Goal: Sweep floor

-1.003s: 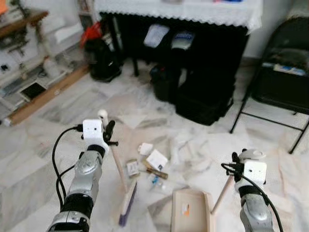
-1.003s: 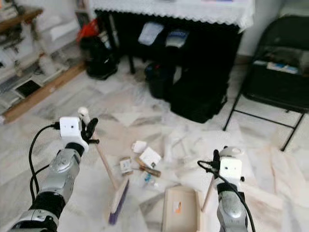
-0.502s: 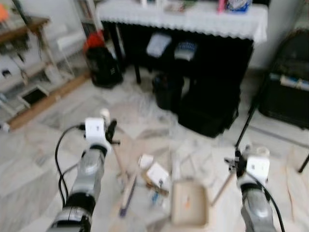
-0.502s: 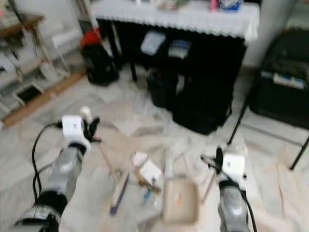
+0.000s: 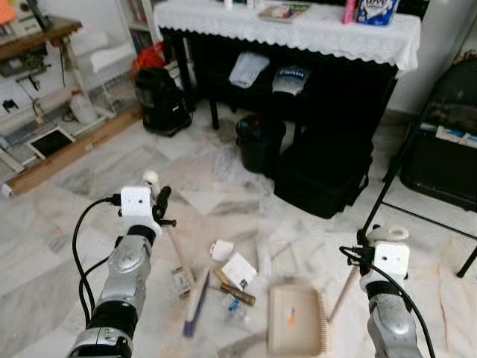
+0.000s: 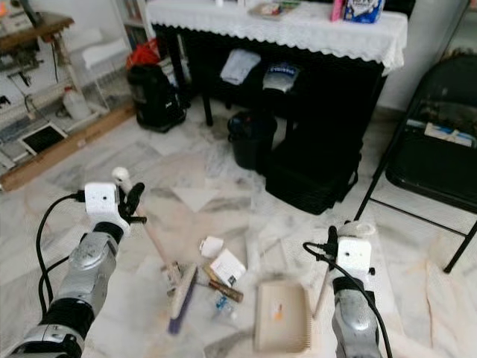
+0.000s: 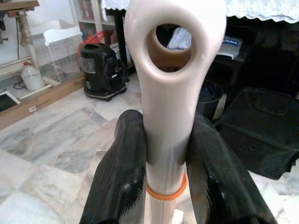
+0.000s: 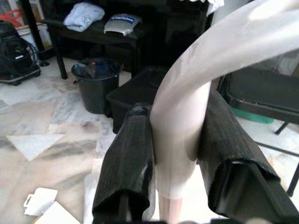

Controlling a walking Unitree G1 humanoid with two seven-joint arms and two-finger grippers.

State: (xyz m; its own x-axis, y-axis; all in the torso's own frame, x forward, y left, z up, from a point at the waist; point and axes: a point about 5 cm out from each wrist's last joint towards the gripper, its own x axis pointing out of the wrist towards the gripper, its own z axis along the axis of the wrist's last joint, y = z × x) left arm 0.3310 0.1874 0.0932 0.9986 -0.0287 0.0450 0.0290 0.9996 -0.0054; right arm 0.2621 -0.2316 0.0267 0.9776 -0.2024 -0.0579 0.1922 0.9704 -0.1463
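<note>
Currently the left hand [image 7: 166, 168] is closed on the upper end of the broom handle [image 7: 170, 93], its two black fingers [image 7: 122, 172] pressed against either side of the shaft just below the hanging loop. From there the broom handle slants down across the marble floor [image 5: 67, 224] to the broom head [image 5: 197, 294], which rests on the floor in front of the left arm, bristles down.

The right hand [image 8: 180, 158] is clamped on the pale handle of the dustpan [image 8: 187, 107], one finger on each side. The dustpan [image 5: 297, 319] lies flat on the floor between the two arms, nearer the right one, with its handle rising up to that hand.

Litter sits between the broom head and the dustpan: a white card [image 5: 239, 270], a small white box [image 5: 220, 249], a brown stick-shaped item [image 5: 237, 295] and a small packet [image 5: 181, 280] just beside the broom handle.

Beyond the litter stands a dark counter [image 5: 313, 30] with a white lace cloth. Under it are a black bin [image 5: 259, 143] and a black bag [image 5: 322, 179]. A folding chair [image 5: 440, 149] stands to the right, a black vacuum cleaner [image 5: 160, 104] to the left.
</note>
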